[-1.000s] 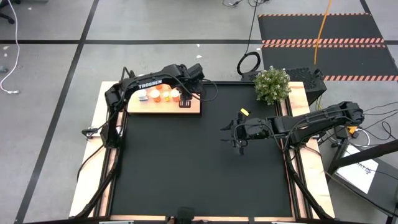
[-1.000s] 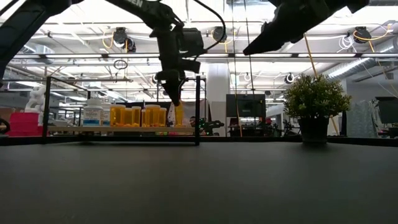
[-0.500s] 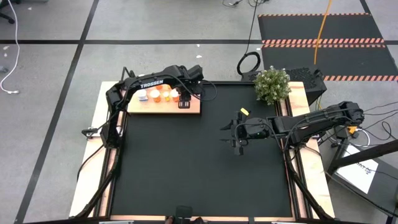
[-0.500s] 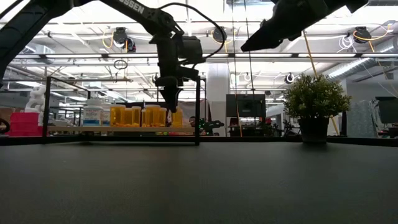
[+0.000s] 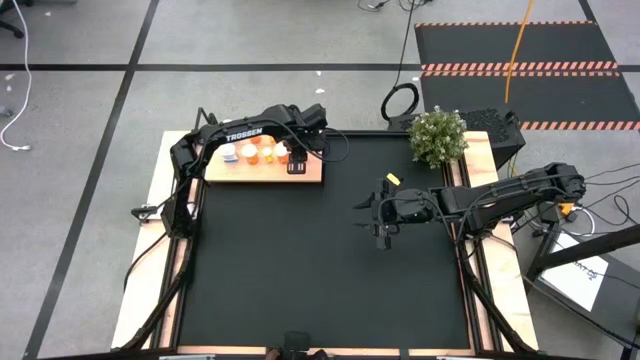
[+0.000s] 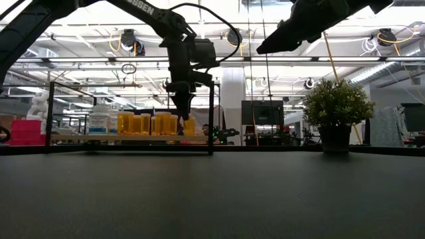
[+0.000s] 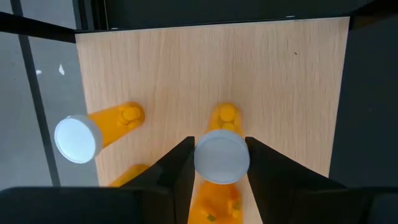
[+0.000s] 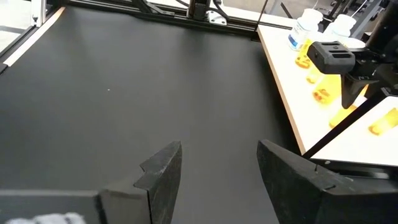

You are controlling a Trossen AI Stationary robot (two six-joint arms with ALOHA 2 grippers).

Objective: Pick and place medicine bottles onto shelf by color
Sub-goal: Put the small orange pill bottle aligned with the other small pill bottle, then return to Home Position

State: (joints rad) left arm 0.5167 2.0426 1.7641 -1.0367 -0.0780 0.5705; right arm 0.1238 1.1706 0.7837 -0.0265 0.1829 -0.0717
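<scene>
Now the left gripper (image 7: 222,163) has dropped low over the shelf (image 7: 280,81), clenched around an orange medicine bottle (image 7: 222,158) set beside its orange neighbours. Lift-off looks imminent. Right gripper (image 8: 217,168) hovers open-fingered, empty, mid-mat (image 8: 124,93).

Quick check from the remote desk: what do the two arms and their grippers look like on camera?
Both arms are black and jointed, with black cables looped along them. The left arm carries white TROSSEN lettering. The left gripper and right gripper each have two flat, angular matte-black fingers. A small yellow tag sits near the right wrist.

Both arms are matte black, cable-draped; the left arm (image 5: 245,132) bears white "TROSSEN" lettering.
</scene>
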